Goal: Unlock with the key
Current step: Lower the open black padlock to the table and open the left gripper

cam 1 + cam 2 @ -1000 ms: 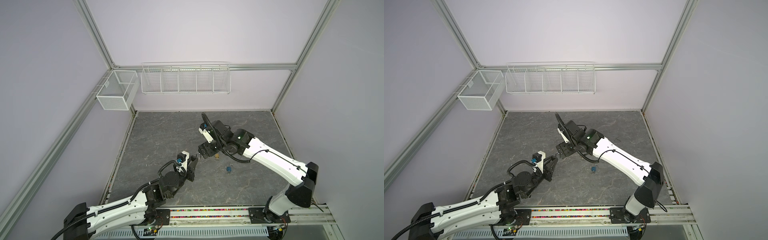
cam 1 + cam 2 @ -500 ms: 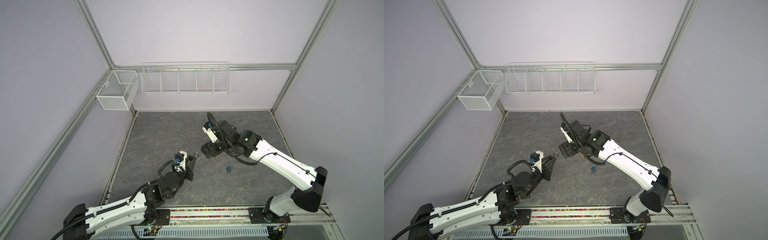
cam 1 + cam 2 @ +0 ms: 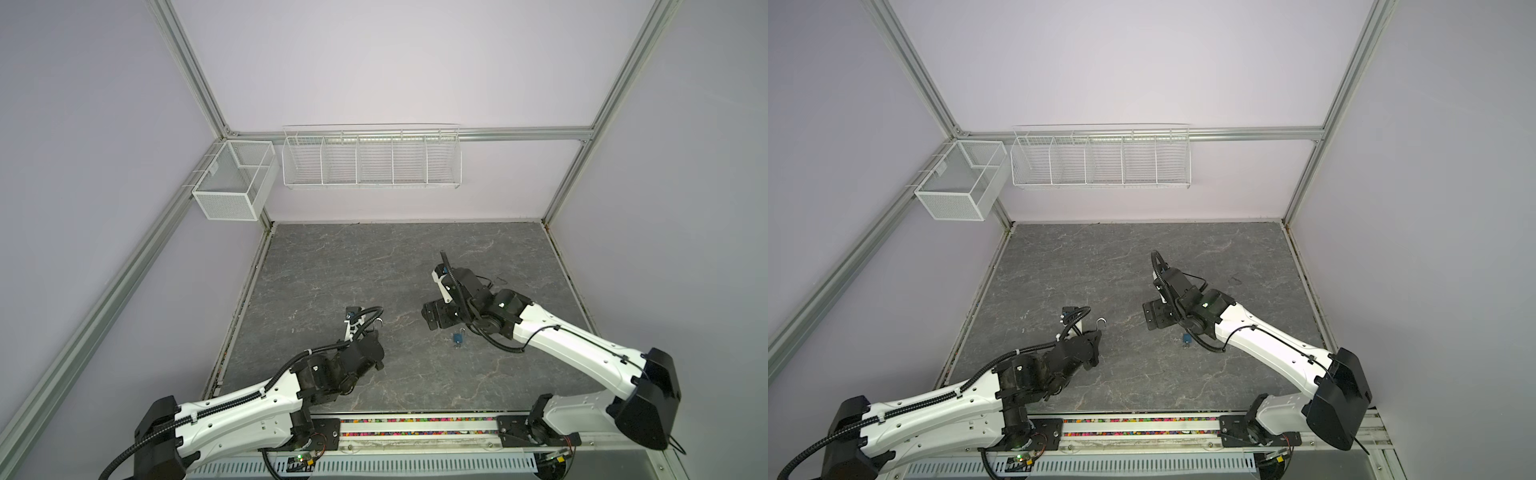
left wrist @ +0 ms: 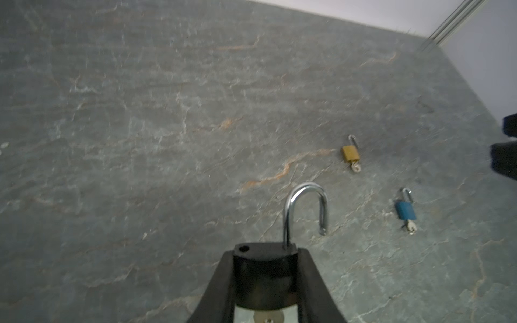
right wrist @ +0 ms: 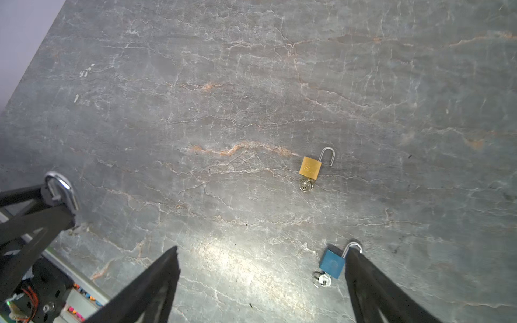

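Left hand (image 4: 265,251) clamps the black padlock (image 4: 264,271), shackle (image 4: 305,207) open; right hand (image 5: 263,250) gapes over the blue padlock (image 5: 332,263) — open worktop (image 5: 251,84) beyond.

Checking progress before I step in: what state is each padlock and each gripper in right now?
black padlock: shackle open, clamped in the left gripper.
gold padlock: lying on the table, shackle open, key inserted.
blue padlock: lying on the table, shackle open, key inserted.
left gripper: shut on the black padlock.
right gripper: open, empty.

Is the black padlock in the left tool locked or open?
Open: the black padlock has its shackle raised, free end out of the body's empty hole.
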